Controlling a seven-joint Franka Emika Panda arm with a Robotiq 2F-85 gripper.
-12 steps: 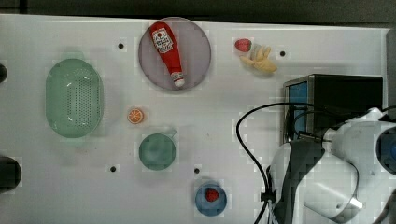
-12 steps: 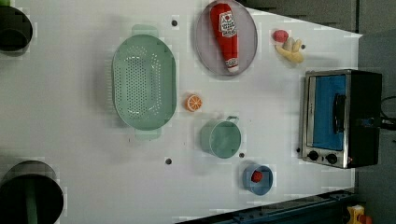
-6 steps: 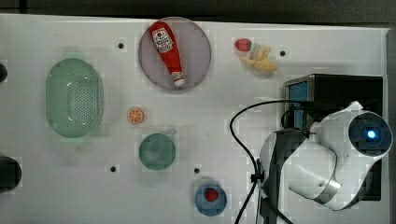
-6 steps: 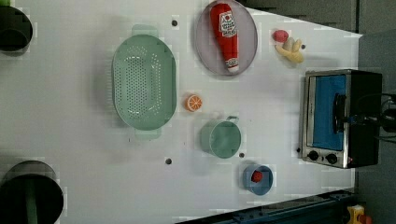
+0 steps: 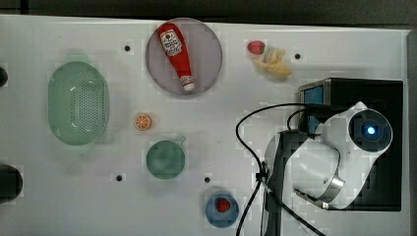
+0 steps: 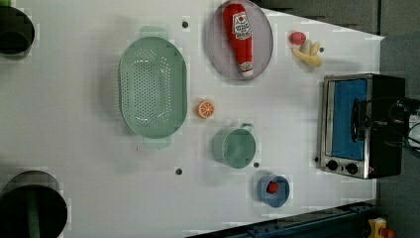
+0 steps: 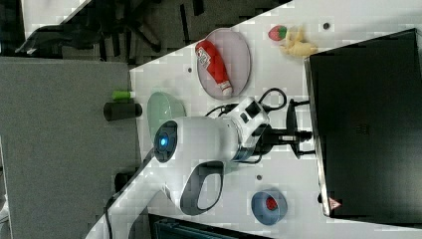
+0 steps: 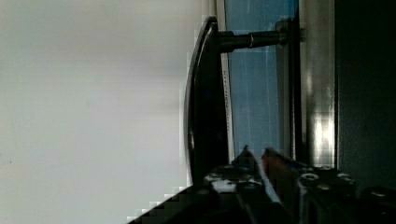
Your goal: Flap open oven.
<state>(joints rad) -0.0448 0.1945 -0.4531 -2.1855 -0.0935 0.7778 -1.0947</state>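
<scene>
- Oven [image 6: 361, 124] sits at the left view's right edge of my bench [image 6: 74, 148], door closed.
- Gripper [image 7: 298, 135] at the door handle [image 8: 205, 93], jaws nearly shut between it and the door, as far as I see.

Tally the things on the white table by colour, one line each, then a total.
Green: 2, colander, cup
Red: 3, ketchup, strawberry, small fruit in the bowl
Orange: 1, orange half
Yellow: 1, bananas
Blue: 1, bowl
Grey: 1, plate
Black-silver: 1, oven
Total: 10
</scene>
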